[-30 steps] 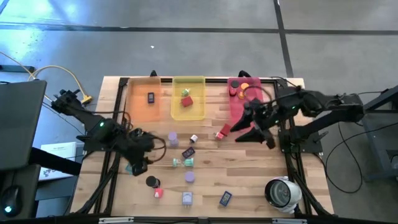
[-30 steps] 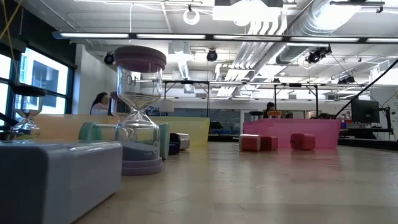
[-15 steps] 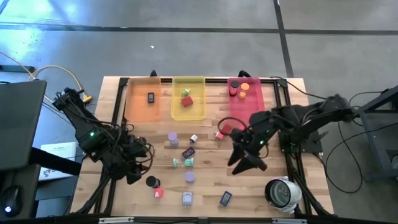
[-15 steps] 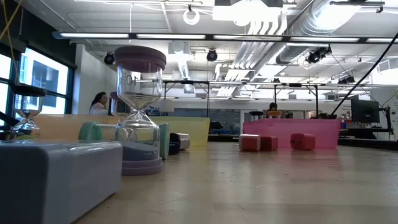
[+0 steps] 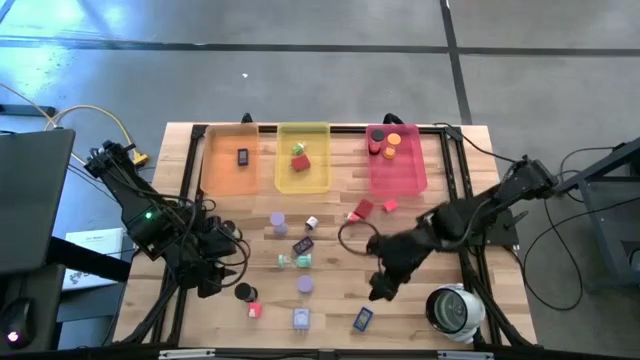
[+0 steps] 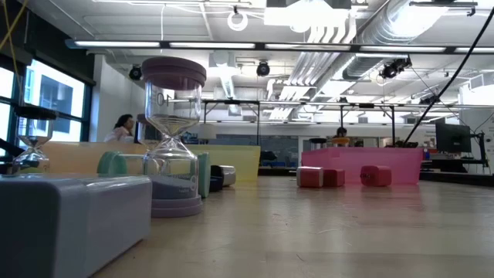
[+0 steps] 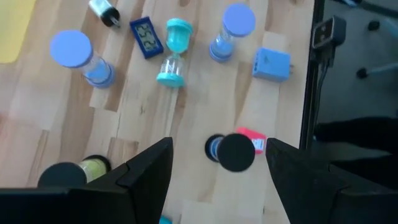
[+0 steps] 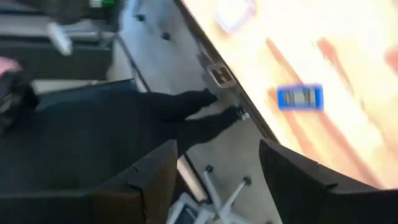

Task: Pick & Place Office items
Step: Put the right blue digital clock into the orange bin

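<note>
Office items lie scattered on the wooden table [image 5: 420,240]: small hourglasses [image 5: 278,222] [image 5: 295,261] [image 5: 305,285], a lavender cube [image 5: 301,319], a blue rectangle [image 5: 363,318] and two red cubes [image 5: 362,209] [image 5: 389,205]. My left gripper [image 5: 205,280] hovers open at the near left. In its wrist view, a black-topped hourglass [image 7: 236,151] and a red piece [image 7: 252,140] show between the open fingers [image 7: 217,168]. My right gripper [image 5: 385,285] hangs open above the near right. It is beside the blue rectangle [image 8: 300,97] and holds nothing.
Orange [image 5: 228,160], yellow [image 5: 302,175] and pink [image 5: 398,170] trays line the far edge, each holding a piece or more. A large white-grey round device [image 5: 455,310] stands at the near right corner, close to my right gripper. People sit in the room beyond.
My right gripper has swung from the pink tray toward the table's near edge, sinking and rolling about its own axis, still open. My left gripper has shifted a little toward the near left corner. No item has moved.
</note>
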Robot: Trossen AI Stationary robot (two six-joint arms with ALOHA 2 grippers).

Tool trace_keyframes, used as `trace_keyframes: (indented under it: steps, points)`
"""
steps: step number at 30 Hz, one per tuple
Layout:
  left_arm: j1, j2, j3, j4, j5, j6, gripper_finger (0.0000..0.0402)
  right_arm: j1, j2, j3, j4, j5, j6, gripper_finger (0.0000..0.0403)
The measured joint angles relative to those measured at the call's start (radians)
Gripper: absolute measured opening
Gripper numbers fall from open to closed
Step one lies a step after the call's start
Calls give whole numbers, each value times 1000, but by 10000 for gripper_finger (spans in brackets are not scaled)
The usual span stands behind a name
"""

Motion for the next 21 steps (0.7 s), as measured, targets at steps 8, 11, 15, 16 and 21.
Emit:
trace_keyframes:
  steps: [8, 11, 15, 16, 21]
  points:
    - [0, 0, 0, -3, 8, 64, 250, 104, 111, 0, -31, 131, 308, 217]
    - [0, 0, 0, -3, 8, 73, 250, 122, 163, 0, -29, 196, 339, 217]
    - [0, 0, 0, -3, 7, 92, 250, 119, 242, 0, -20, 169, 383, 217]
    - [0, 0, 0, -3, 7, 92, 250, 118, 259, 0, -21, 152, 417, 217]
    - [-2, 0, 0, -3, 7, 92, 250, 117, 345, 0, -16, 100, 589, 217]
